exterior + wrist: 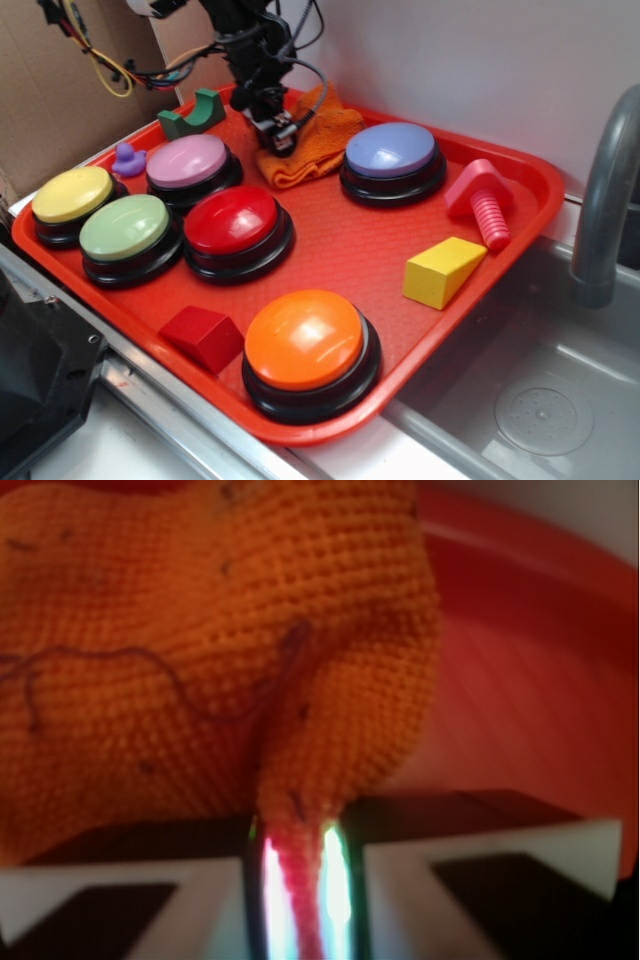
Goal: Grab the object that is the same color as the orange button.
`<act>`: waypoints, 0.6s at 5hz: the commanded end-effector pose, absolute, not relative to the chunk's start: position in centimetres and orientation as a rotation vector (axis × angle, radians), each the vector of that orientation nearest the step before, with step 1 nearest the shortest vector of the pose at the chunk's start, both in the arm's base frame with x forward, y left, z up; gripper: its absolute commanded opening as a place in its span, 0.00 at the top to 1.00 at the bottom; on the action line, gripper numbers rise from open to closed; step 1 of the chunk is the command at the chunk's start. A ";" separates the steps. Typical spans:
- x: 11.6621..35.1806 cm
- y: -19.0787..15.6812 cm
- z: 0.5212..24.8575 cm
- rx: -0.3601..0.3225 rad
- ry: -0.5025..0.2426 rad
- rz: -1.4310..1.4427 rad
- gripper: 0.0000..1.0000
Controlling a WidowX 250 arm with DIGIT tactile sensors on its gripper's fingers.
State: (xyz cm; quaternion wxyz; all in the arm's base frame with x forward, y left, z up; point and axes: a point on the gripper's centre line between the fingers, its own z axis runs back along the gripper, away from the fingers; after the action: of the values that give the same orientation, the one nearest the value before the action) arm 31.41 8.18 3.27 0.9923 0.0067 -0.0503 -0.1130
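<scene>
The claw [277, 128] stood at the far side of the red tray [520, 205], lowered onto the orange cloth [318, 140], which lay rumpled between the pink button [187, 162] and the blue button [391, 151]. From the exterior view alone the grip could not be confirmed, since the arm hid the contact. The wrist view settled it: the claw [297, 900] was clenched on a pinched fold of the cloth [200, 650], a narrow ridge of knit drawn between the two fingers [185, 910], with the rest of the cloth spread beyond and the tray [540, 720] visible to the right. Only the exterior view showed the remaining contents: the orange button [305, 340] at the near edge, well apart from the cloth, a red button [232, 221], a green button [125, 228], a yellow button [72, 194], a red block [203, 335], a yellow wedge [441, 270] and a pink bolt [481, 200].
</scene>
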 end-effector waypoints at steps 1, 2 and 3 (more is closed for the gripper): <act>30.1 6.6 15.5 0.115 -0.203 -0.017 1.00; 28.3 5.6 19.5 0.120 -0.203 0.040 1.00; 24.5 4.6 21.5 0.046 -0.180 0.097 1.00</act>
State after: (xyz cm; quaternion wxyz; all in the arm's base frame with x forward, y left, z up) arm 24.10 4.57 20.22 0.9965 0.0208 -0.0669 0.0448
